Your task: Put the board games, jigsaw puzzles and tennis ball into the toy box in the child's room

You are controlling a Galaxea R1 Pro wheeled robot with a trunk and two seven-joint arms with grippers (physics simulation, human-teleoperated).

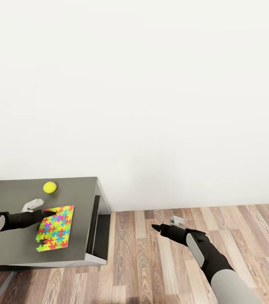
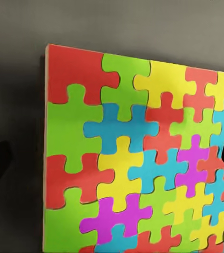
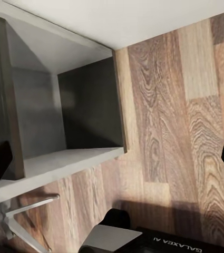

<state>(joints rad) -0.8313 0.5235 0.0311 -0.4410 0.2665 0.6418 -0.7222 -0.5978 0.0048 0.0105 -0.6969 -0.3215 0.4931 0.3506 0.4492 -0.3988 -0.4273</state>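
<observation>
Wood-plank floor (image 1: 218,228) runs beneath the right gripper (image 1: 156,227), which hangs over it well clear of the table, holding nothing; I cannot tell how wide it stands. On the grey table (image 1: 7,249), the left gripper (image 1: 50,213) hovers over the far-left corner of 1 jigsaw puzzle (image 1: 55,228), fingers seemingly spread and empty. That sheet looks thin, light and stiff: best pinched at an edge. Beyond lies the tennis ball (image 1: 50,187).
</observation>
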